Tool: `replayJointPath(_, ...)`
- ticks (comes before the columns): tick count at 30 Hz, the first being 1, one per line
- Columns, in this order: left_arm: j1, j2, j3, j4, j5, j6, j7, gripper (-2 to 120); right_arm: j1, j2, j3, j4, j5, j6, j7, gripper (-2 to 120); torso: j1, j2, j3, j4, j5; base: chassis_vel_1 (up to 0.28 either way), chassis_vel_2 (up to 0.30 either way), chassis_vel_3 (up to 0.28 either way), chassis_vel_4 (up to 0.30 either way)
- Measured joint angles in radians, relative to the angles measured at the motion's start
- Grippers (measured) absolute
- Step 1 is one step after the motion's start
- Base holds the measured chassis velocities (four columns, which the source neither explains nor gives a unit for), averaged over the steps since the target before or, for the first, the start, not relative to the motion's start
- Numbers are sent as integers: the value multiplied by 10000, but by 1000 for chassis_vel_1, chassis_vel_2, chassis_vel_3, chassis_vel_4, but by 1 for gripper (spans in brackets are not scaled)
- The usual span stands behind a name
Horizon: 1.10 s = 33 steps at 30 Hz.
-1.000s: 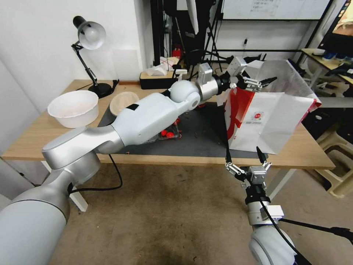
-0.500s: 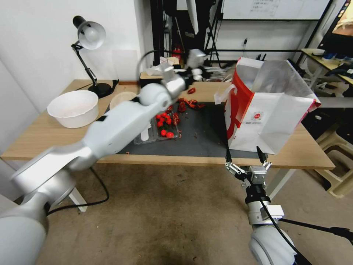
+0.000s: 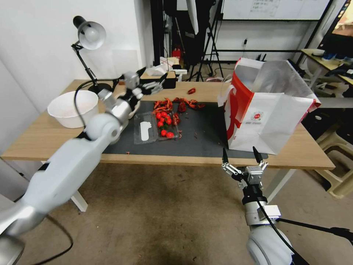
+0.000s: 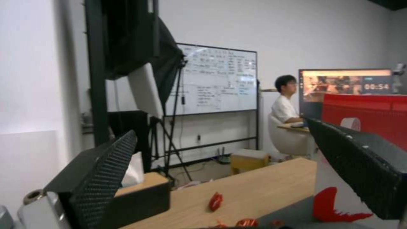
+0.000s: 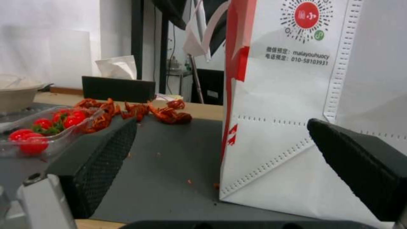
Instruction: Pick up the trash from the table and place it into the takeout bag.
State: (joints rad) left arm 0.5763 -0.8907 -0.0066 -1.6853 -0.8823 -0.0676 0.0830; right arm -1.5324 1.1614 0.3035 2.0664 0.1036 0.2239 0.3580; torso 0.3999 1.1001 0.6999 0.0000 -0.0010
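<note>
In the head view, the long wooden table (image 3: pixel 44 136) is seen across the middle of the frame, with a dark mat (image 3: pixel 198 136) on it. The takeout bag (image 3: pixel 268 114) is stood on the right part of the table, with its top open and its silver inside shown. The left gripper (image 3: pixel 149 79) is held up in the air in the upper middle left of the frame, over the far edge of the mat, and its black fingers are spread apart with nothing between them. Just right of it, red shell scraps (image 3: pixel 178 105) are scattered on the mat, and a clear tray with small red tomatoes (image 3: pixel 163 125) is laid below them. A white bowl (image 3: pixel 73 106) is set at the left, and a black lamp (image 3: pixel 90 48) is stood behind it. The right gripper (image 3: pixel 242 158) is held low in the lower right of the frame, just in front of the table edge below the bag, with its fingers wide apart and empty. In the left wrist view, the two black fingers (image 4: pixel 101 178) are seen far apart, and the red side of the bag is seen at the right edge. A black tissue box (image 4: pixel 144 194) is seen at the lower left. In the right wrist view, the white bag fills the right half, and the tomatoes and red scraps are seen at the left on the mat.
</note>
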Motion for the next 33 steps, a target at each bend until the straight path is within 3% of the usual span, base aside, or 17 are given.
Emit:
replayJointPath(2,460,93,-369,-326,127,67,-107,100,0,1,-15,-8,-9,2,-2,100,0,0,-1,-3,16,0,0,0,0)
replayJointPath(4,1564,223,-1115,-942,490,164,-362,100,-7,12,-34,-12,-31,4,-5,100,0,0,0,-1,2,0,0,0,0)
replayJointPath(6,1867,238,-1322,-1098,567,164,-449,100,-12,15,-39,-13,-38,6,-7,100,0,1,-1,-1,13,0,0,0,0)
replayJointPath(13,3986,-186,-2862,-1964,1429,169,-752,100,-45,20,-40,-57,-76,43,-10,100,0,0,0,-1,5,0,0,0,0)
replayJointPath(25,6763,-1406,-4379,-2611,2976,-224,-872,100,-121,137,-38,-118,-179,138,-13,100,0,0,0,-2,11,0,0,0,0)
replayJointPath(33,7715,-1871,-5069,-2790,3730,-514,-995,100,-246,180,-38,-109,-223,196,-16,100,0,0,0,0,11,0,0,0,0)
